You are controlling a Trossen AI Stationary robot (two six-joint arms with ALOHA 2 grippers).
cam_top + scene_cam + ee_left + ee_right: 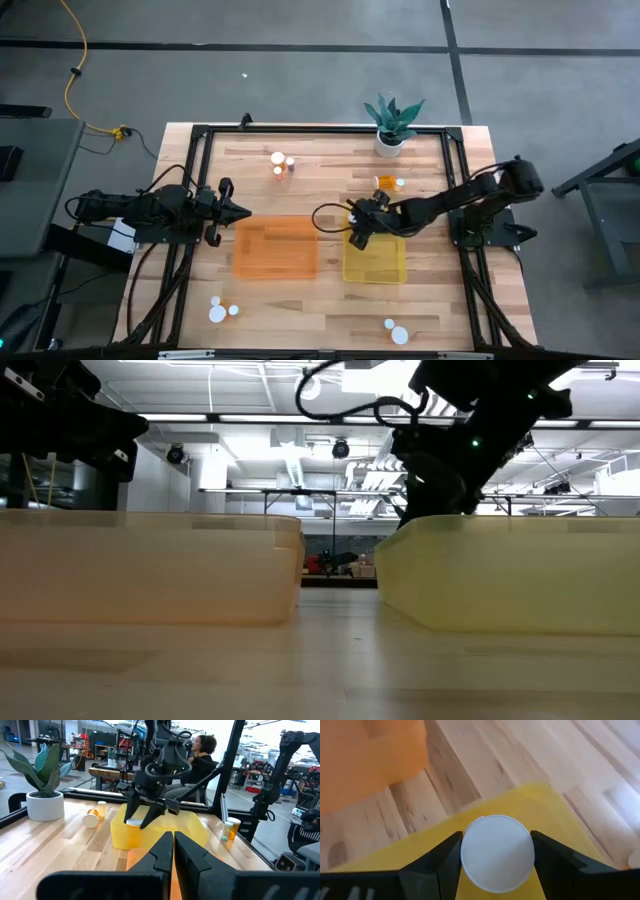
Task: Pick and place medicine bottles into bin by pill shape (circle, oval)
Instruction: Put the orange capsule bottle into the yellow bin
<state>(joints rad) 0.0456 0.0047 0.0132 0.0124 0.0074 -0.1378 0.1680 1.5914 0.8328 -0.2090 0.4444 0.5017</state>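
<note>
My right gripper (358, 228) hangs over the far left corner of the yellow bin (378, 262), shut on a medicine bottle whose round white cap (497, 852) fills the gap between its fingers. The amber body is hidden behind the cap. From the left wrist view the same gripper (145, 817) shows above the yellow bin (195, 827). My left gripper (240, 211) waits shut at the table's left, beside the orange bin (275, 248). Loose bottles stand at the far side (278, 160) and one lies near the plant (388, 182). My right gripper pinches the bottle's white cap (470, 865) by its rim between the two fingers (447, 862). The fingers slant down from the table's right. The cap's flat top faces back toward the wrist. The bottle is held over the yellow bin (550, 805), at about rim height.
A potted plant (392, 125) stands at the far edge. More white-capped bottles stand near the front edge (217, 312) (399, 333). A black frame (320, 130) rims the table. A person (202, 755) sits in the room beyond the table.
</note>
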